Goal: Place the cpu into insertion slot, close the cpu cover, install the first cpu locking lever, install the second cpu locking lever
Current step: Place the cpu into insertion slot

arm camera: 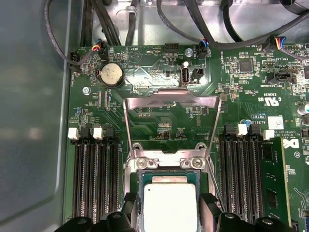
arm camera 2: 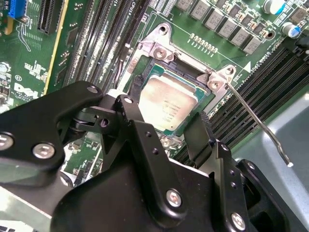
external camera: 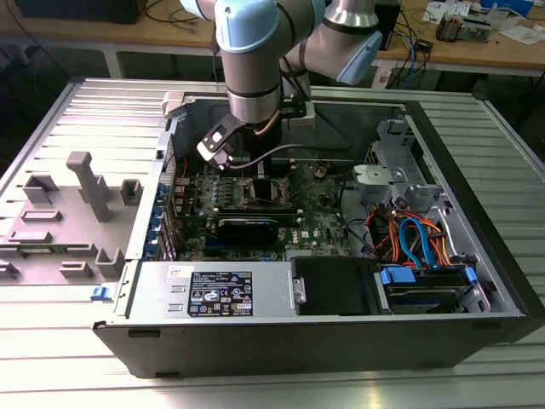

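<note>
Gripper (arm camera: 169,200) straddles the cpu (arm camera: 171,212) seated in insertion slot (arm camera: 166,172); we cannot tell whether it clamps.

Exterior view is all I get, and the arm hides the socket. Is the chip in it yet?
Observer: Yes. In both wrist views the chip lies flat in the socket, silver top up.
Operator: And the cover?
Observer: Open. In the first wrist view the cover is tipped back off the socket, and the green board shows through its window.
Operator: Any lever latched?
Observer: In the second wrist view one thin lever sticks out free from the socket's corner, across the memory slots.
</note>
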`<state>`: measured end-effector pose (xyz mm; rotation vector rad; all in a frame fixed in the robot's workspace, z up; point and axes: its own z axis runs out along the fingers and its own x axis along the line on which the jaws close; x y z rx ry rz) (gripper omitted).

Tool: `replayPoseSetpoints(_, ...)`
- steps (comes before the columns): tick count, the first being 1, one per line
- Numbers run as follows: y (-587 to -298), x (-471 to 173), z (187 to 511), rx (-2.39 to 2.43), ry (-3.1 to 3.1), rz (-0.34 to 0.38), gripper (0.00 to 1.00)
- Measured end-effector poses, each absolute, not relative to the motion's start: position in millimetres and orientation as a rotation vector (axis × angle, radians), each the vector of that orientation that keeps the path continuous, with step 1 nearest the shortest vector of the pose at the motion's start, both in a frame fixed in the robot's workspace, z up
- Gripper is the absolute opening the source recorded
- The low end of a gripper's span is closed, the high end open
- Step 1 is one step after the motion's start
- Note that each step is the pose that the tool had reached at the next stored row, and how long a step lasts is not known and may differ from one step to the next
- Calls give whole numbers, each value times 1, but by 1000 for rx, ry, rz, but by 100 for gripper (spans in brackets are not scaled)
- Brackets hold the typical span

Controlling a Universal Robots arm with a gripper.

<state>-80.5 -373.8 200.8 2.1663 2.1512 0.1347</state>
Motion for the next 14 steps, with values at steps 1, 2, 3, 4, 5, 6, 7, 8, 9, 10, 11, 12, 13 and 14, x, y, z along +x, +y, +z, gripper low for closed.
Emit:
replayPoseSetpoints(1,-374,-80,201,2167,2152,134,62)
replayPoseSetpoints(2,-374,-80,202,2167,2152,134,62)
replayPoseSetpoints(3,-374,-80,202,2167,2152,134,62)
replayPoseSetpoints(4,-374,-80,203,2167,2152,133,62)
replayPoseSetpoints(5,-374,-80,203,2167,2152,133,62)
replayPoseSetpoints(6,-374,-81,204,2167,2152,132,62)
replayPoseSetpoints(7,-374,-80,205,2168,2153,132,62)
replayPoseSetpoints(8,-374,-80,205,2168,2153,132,62)
replayPoseSetpoints(9,-374,-80,206,2168,2153,131,62)
replayPoseSetpoints(10,-374,-80,207,2168,2153,131,62)
replayPoseSetpoints(11,-374,-80,208,2169,2154,130,62)
replayPoseSetpoints(12,-374,-80,209,2170,2155,128,62)
replayPoseSetpoints(13,-374,-80,210,2170,2155,127,62)
replayPoseSetpoints(14,-374,-80,212,2172,2157,124,62)
